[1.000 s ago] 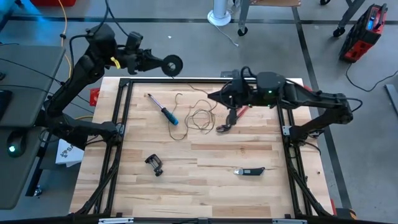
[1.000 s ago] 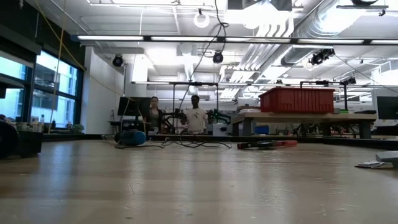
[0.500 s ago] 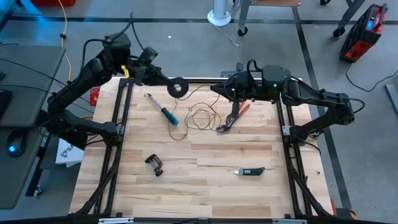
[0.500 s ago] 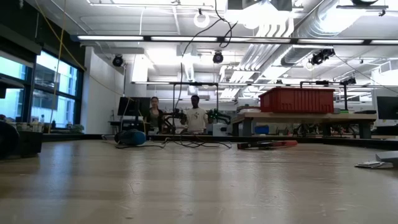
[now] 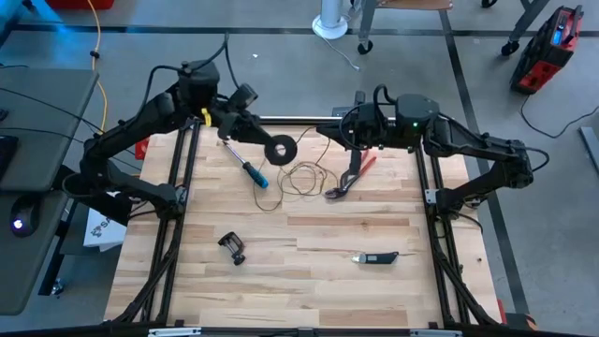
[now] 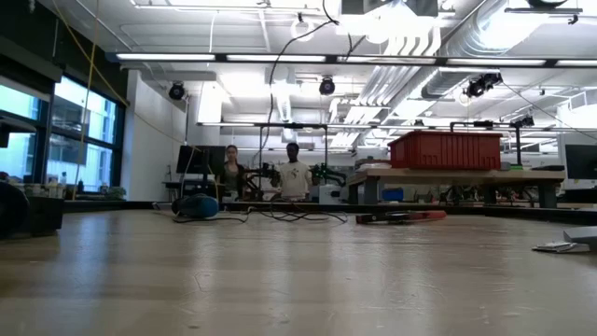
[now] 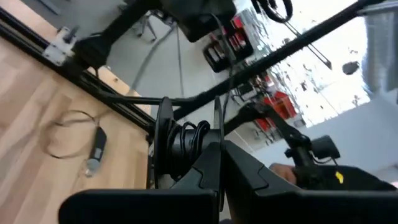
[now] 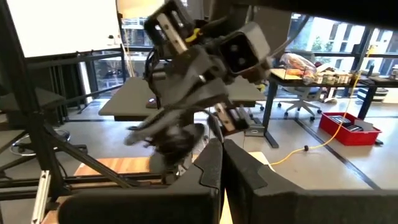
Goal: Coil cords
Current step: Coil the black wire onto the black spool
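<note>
My left gripper (image 5: 267, 140) pinches the reel (image 5: 279, 148) above the table's (image 5: 309, 281) far left part, near the screwdriver (image 5: 249, 168); in my left wrist view the reel (image 7: 186, 140) sits edge-on between my fingers (image 7: 214, 168) with dark cord wound on it. The cord (image 5: 301, 176) lies in loose loops on the wood (just beside the pliers (image 5: 348, 178)). My right gripper (image 5: 329, 134) hovers over the far edge above the pliers, fingers pressed together, holding the cord. A clip (image 5: 232, 247) and a pen-like tool (image 5: 376, 256) lie nearer the front.

Red pliers (image 5: 350, 175), blue screwdriver (image 5: 251, 170), clamp (image 5: 232, 247)
</note>
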